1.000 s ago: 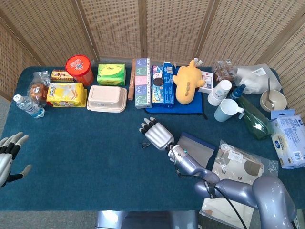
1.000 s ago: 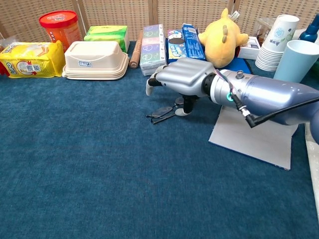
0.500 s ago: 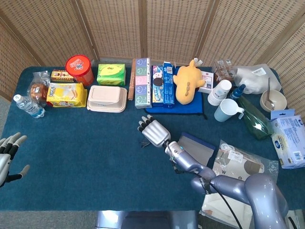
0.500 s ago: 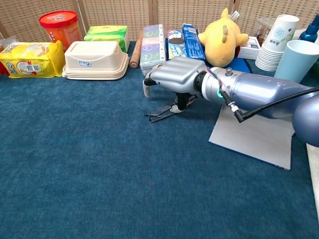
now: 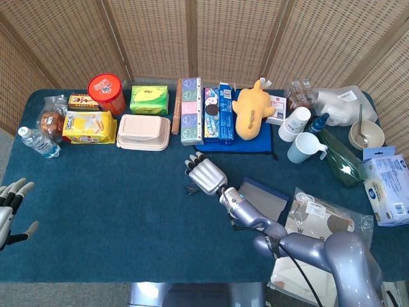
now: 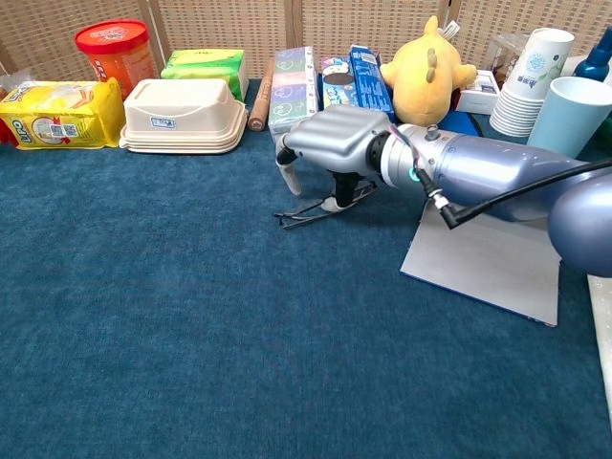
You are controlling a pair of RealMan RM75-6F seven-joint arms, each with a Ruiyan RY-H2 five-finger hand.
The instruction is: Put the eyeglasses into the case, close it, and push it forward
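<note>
Right hand (image 6: 330,143), palm down with fingers curled, pinches the thin dark-framed eyeglasses (image 6: 311,210) on blue carpet-textured table (image 6: 191,316) beside the flat grey case (image 6: 483,268); left hand (image 5: 9,208) spread, empty.

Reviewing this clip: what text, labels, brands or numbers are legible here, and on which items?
No text reads clearly in either view.
yellow packet: large lettering, blurred.
red tub: lid print too small.
cream box: small label, unreadable.
paper cups: emblem, no legible words.
blue-white pack: print too blurred.
</note>
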